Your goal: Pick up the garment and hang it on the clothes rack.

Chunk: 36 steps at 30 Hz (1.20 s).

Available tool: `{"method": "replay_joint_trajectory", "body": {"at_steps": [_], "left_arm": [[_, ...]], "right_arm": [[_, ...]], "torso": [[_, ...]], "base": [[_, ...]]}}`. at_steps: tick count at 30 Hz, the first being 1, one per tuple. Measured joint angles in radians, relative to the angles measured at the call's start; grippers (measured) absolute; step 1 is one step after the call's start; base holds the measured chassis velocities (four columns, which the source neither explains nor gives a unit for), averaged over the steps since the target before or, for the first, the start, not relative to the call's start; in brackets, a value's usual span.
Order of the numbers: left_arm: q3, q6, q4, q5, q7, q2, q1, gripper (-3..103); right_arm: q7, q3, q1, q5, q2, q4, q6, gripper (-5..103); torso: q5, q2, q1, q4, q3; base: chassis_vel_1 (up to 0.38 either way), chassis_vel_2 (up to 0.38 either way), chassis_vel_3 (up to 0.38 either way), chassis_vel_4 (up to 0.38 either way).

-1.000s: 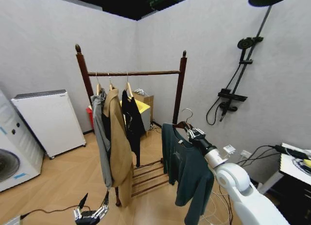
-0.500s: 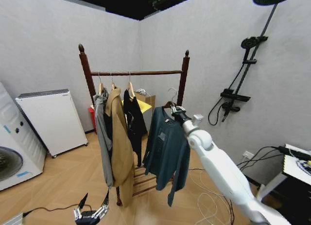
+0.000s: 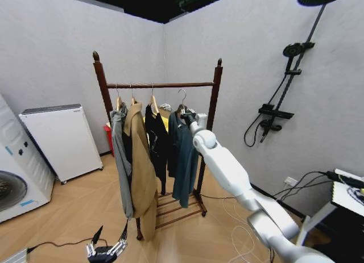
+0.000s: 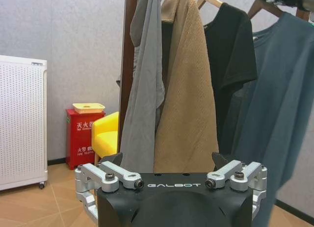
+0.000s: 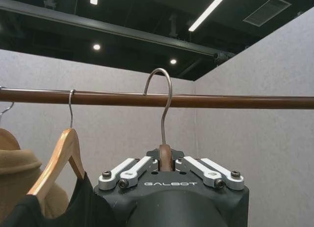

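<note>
Your right pincer (image 5: 166, 164) grips the garment (image 3: 183, 149) by its hanger at the clothes rack (image 3: 159, 85); releasing before the hook (image 5: 162, 104) seats would drop it

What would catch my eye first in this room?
A long white robot arm stretches to the dark wooden clothes rack, its right gripper shut on the hanger of a teal-blue shirt, hook raised at the top bar. Beside it hang black, tan and grey garments.
</note>
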<state>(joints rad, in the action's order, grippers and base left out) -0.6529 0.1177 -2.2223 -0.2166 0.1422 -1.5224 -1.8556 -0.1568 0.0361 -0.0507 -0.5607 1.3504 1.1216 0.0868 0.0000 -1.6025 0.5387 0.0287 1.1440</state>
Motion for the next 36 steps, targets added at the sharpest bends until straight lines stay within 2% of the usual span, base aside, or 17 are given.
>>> {"method": "replay_joint_trajectory", "body": {"at_steps": [6, 7, 10, 14, 17, 18, 26, 36], "left_arm": [[0.000, 0.000, 0.000, 0.000, 0.000, 0.000, 0.000, 100], [0.000, 0.000, 0.000, 0.000, 0.000, 0.000, 0.000, 100], [0.000, 0.000, 0.000, 0.000, 0.000, 0.000, 0.000, 100], [0.000, 0.000, 0.000, 0.000, 0.000, 0.000, 0.000, 100], [0.000, 0.000, 0.000, 0.000, 0.000, 0.000, 0.000, 100], [0.000, 0.000, 0.000, 0.000, 0.000, 0.000, 0.000, 100], [0.000, 0.000, 0.000, 0.000, 0.000, 0.000, 0.000, 100], [0.000, 0.000, 0.000, 0.000, 0.000, 0.000, 0.000, 100]], "right_arm": [[0.020, 0.006, -0.124, 0.040, 0.085, -0.182, -0.023, 10], [0.031, -0.001, -0.169, 0.061, 0.123, -0.257, -0.038, 10], [0.044, -0.011, -0.216, 0.078, 0.165, -0.344, -0.053, 10], [0.056, -0.016, -0.252, 0.085, 0.188, -0.416, -0.060, 10], [0.057, -0.031, -0.266, 0.086, 0.205, -0.463, -0.060, 10], [0.058, -0.044, -0.272, 0.084, 0.223, -0.489, -0.059, 10], [0.074, -0.070, -0.265, 0.081, 0.242, -0.476, -0.052, 10], [0.077, -0.045, -0.228, 0.073, 0.216, -0.375, -0.019, 10]], "torso": [[-0.0001, 0.000, 0.000, 0.0000, 0.000], [-0.0002, 0.000, 0.000, 0.0001, 0.000], [-0.0003, 0.000, 0.000, -0.0004, 0.000], [-0.0003, 0.000, 0.000, -0.0005, 0.000], [0.0002, 0.000, 0.000, 0.0009, 0.000], [0.0002, 0.000, 0.000, 0.0005, 0.000], [0.0000, 0.000, 0.000, -0.0001, 0.000], [0.0001, 0.000, -0.001, 0.0001, 0.000]], "base": [[0.000, 0.000, 0.000, 0.000], [0.000, 0.000, 0.000, 0.000], [0.000, 0.000, 0.000, 0.000], [0.000, 0.000, 0.000, 0.000], [0.000, 0.000, 0.000, 0.000], [0.000, 0.000, 0.000, 0.000], [0.000, 0.000, 0.000, 0.000], [0.000, 0.000, 0.000, 0.000]]}}
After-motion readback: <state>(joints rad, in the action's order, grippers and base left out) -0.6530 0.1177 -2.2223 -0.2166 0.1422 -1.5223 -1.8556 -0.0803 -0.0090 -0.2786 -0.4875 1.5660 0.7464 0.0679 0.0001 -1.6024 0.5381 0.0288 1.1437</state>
